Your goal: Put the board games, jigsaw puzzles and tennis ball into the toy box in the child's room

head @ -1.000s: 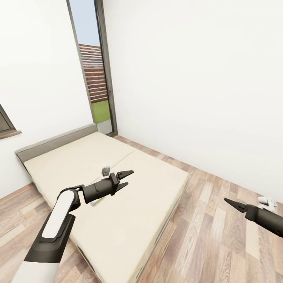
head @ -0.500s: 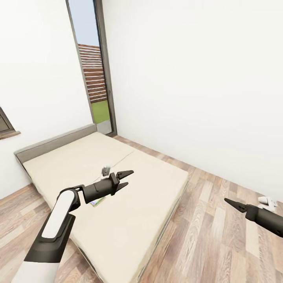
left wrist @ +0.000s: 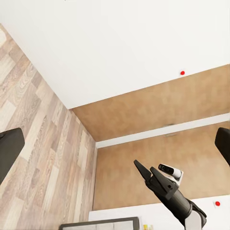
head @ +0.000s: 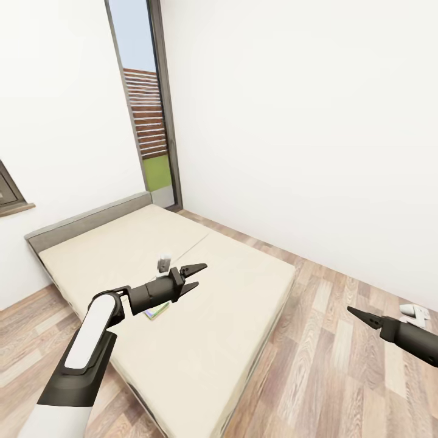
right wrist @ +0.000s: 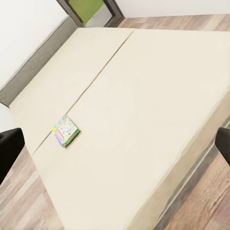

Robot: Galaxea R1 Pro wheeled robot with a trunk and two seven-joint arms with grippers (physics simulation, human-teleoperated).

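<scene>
The robot is facing the bed, where one board game is lying flat near the mattress seam, not yet picked up. The left gripper is hanging above it, fingers spread and empty. The right gripper is pointing over the floor; I cannot tell its state.

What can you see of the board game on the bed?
The board game is a small flat box with a green, yellow and blue printed lid, print too small to read. It lies flat on the cream bed, beside the seam between the mattress halves. Nothing touches it. In the head view it peeks out from under the left arm.
</scene>
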